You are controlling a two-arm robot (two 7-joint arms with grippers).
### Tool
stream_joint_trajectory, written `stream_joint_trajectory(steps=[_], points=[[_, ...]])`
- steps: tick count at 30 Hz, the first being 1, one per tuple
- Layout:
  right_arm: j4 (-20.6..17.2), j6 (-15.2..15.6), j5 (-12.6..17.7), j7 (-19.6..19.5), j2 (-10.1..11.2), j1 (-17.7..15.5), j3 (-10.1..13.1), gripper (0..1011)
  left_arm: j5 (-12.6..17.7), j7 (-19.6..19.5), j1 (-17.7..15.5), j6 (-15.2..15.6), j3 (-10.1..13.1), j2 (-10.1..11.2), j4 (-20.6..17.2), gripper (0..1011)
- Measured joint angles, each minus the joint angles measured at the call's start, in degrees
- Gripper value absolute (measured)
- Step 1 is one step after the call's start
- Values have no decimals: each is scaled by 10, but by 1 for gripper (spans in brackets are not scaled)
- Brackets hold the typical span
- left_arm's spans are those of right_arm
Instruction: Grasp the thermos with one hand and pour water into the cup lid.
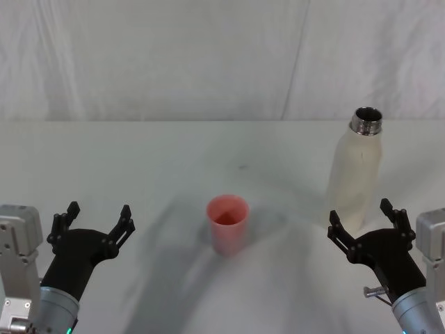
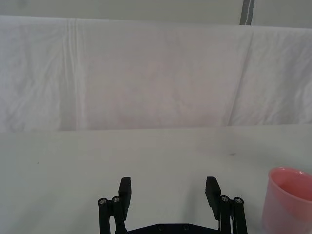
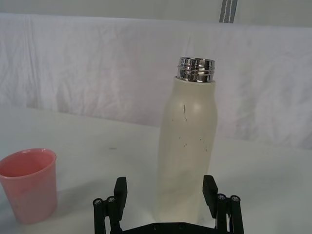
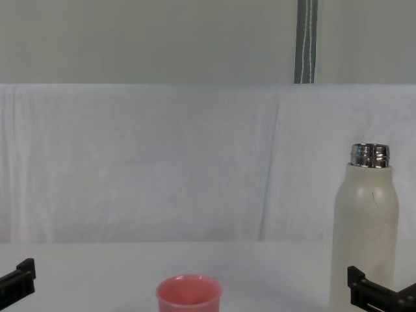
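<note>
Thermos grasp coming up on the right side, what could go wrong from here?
The thermos is tall, narrow and uncapped; a push from the open right gripper just short of its base might topple it. The cup lid is small and light, so the pour could miss or nudge it.

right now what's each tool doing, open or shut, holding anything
Left tool: open, empty, left of the small pink round cup lid.
Right tool: open, empty, just short of the tall cream-white steel-necked thermos.
</note>
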Motion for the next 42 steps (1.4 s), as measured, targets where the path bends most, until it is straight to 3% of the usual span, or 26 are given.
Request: stream_joint_trajectory(steps=[42], points=[[0,0,0,0,0,0,0,1002,0,0,0,0,0,0,0,1001]])
